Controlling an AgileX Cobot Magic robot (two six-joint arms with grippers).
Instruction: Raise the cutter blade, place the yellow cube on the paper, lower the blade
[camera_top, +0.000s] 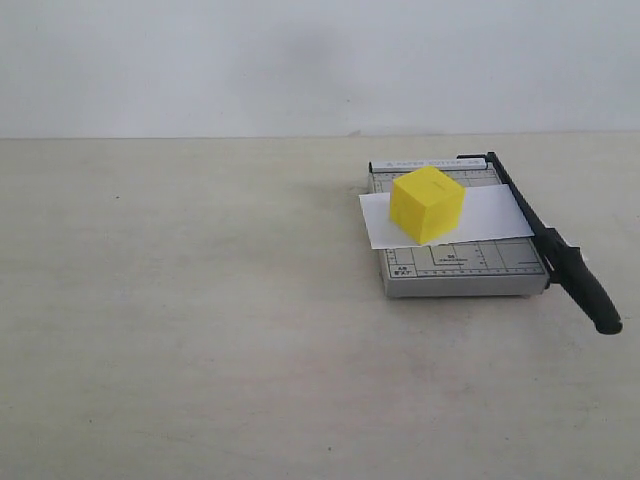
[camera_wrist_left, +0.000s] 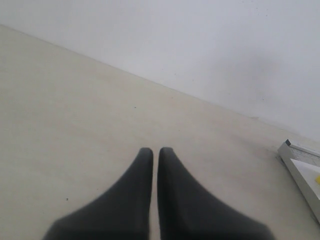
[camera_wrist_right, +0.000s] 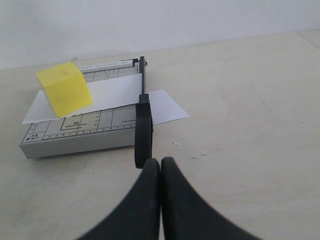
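The yellow cube rests on the white paper, which lies across the grey gridded cutter base. The cutter blade is down along the base's right edge, its thick handle end sticking out past the front. Part of the paper pokes out beyond the blade. My right gripper is shut and empty, well short of the handle end and high above the table. My left gripper is shut and empty over bare table. Neither arm shows in the exterior view.
A beige table top runs back to a white wall. A corner of the cutter base shows at the edge of the left wrist view. Small paper scraps lie beside the blade handle.
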